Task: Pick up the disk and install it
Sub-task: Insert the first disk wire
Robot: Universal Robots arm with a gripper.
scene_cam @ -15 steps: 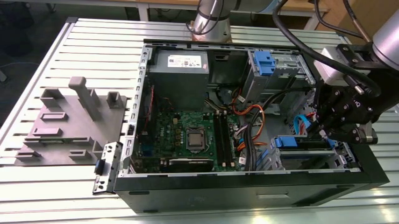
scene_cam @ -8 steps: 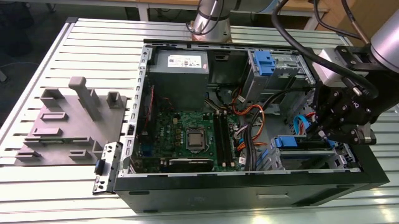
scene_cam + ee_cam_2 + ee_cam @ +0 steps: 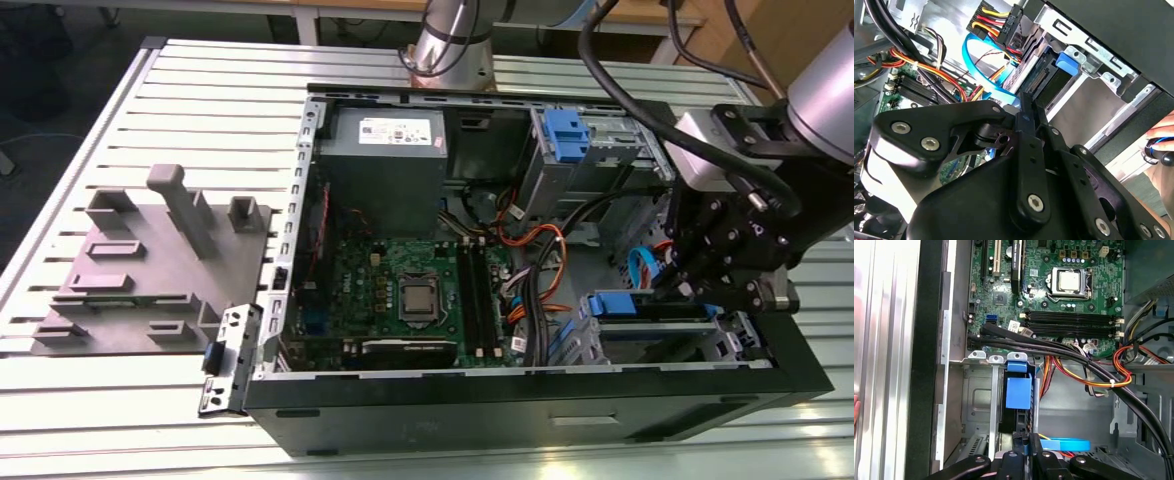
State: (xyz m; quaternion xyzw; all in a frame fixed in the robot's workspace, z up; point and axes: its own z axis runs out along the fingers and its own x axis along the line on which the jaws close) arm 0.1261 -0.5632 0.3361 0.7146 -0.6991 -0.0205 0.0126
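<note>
Jaws (image 3: 710, 290) sit above the disk (image 3: 1018, 392), apparently seated in its bay.

Open computer case (image 3: 534, 405), grey fixture (image 3: 147, 265)

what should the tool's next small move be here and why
Probably a short, gentle push along the slot. The disk already stands in the grey metal drive cage, blue rail showing, and the tool sits right at its near end, so a small press would likely finish seating it.
</note>
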